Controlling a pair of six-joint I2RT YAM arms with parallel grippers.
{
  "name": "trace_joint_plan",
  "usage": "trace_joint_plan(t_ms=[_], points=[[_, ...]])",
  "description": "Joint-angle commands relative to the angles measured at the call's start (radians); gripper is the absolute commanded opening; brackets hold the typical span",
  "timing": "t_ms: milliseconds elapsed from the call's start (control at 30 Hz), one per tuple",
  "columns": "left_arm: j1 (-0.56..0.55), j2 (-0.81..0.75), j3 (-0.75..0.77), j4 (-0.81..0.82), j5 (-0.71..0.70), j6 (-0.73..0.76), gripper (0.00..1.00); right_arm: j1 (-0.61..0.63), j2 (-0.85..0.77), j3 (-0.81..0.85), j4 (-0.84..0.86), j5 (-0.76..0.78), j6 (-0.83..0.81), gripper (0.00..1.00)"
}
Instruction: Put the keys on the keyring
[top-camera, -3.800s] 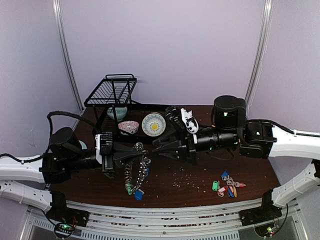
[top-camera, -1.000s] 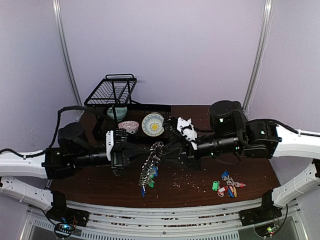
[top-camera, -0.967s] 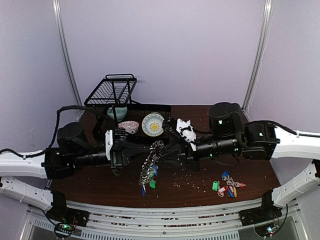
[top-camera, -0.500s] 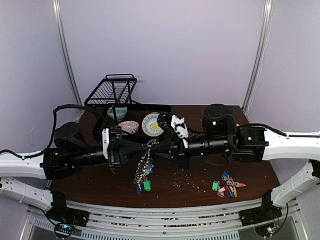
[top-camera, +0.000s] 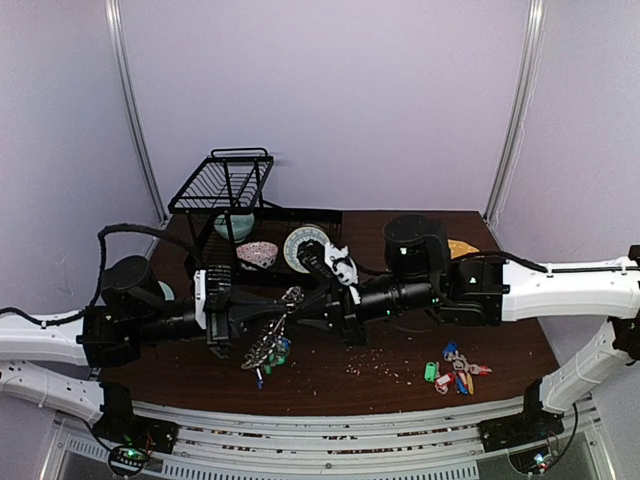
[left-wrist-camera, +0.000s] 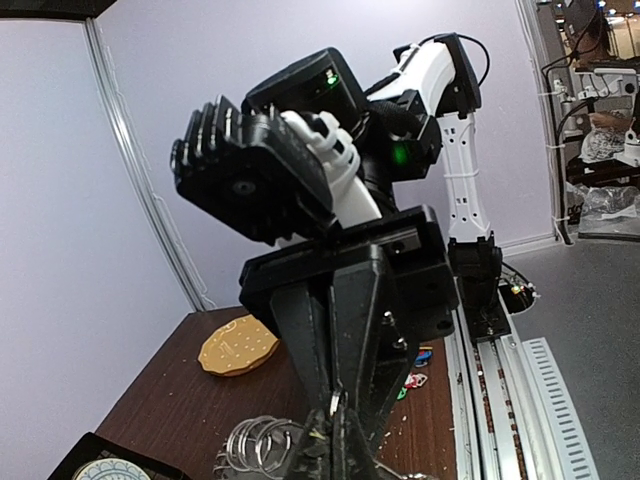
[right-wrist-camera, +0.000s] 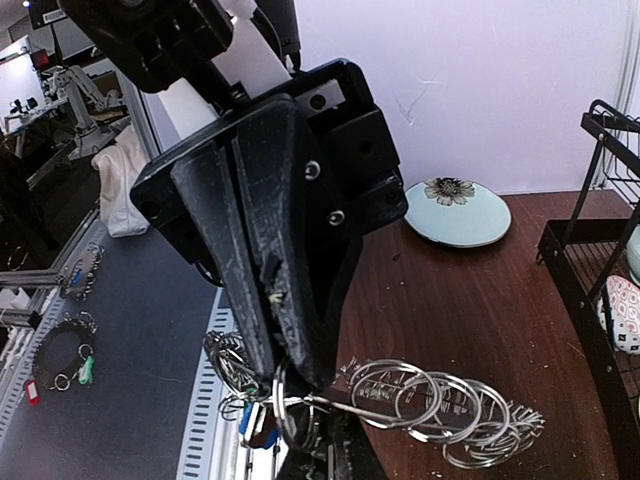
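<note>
The keyring, a dark ring hung with silver rings and blue and green tags, hangs above the table between my two grippers. My left gripper and right gripper meet tip to tip, and both are shut on it. In the left wrist view my left gripper pinches a small silver ring, with the right gripper's closed fingers right above it. In the right wrist view my right gripper holds the same small silver ring, and several more silver rings spread to the right. I cannot pick out a bare bunch of silver keys.
A small bunch with green, blue and red tags lies on the table at the front right. A black dish rack, a yellow-patterned plate and a pink bowl stand at the back. A tan disc lies at the right. Crumbs dot the table.
Both grippers have moved left together with the keyring held between them. The keyring now hangs lower and further left, and the right arm reaches further across.
</note>
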Motion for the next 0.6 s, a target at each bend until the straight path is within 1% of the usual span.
trace_joint_plan(t_ms=[0, 67, 167, 200, 333, 467, 567], points=[[-0.001, -0.013, 0.017, 0.178, 0.019, -0.014, 0.00, 0.015, 0.030, 0.044, -0.006, -0.110, -0.006, 0.04], [-0.001, -0.016, 0.018, 0.178, 0.017, -0.014, 0.00, 0.014, 0.025, 0.042, 0.009, -0.103, 0.000, 0.08], [-0.002, -0.019, 0.019, 0.175, 0.013, -0.012, 0.00, 0.013, 0.005, 0.027, 0.002, -0.059, 0.000, 0.18], [-0.001, -0.017, 0.018, 0.175, 0.012, -0.010, 0.00, 0.012, -0.011, 0.018, -0.009, -0.039, -0.004, 0.22], [-0.001, -0.014, 0.021, 0.170, 0.010, -0.007, 0.00, 0.010, -0.116, -0.021, -0.095, 0.062, -0.031, 0.30], [-0.002, -0.008, 0.023, 0.164, 0.012, -0.001, 0.00, 0.010, -0.238, -0.038, -0.137, 0.131, -0.041, 0.33], [-0.001, -0.004, 0.024, 0.159, 0.013, 0.000, 0.00, 0.010, -0.260, -0.025, -0.118, 0.124, -0.035, 0.33]])
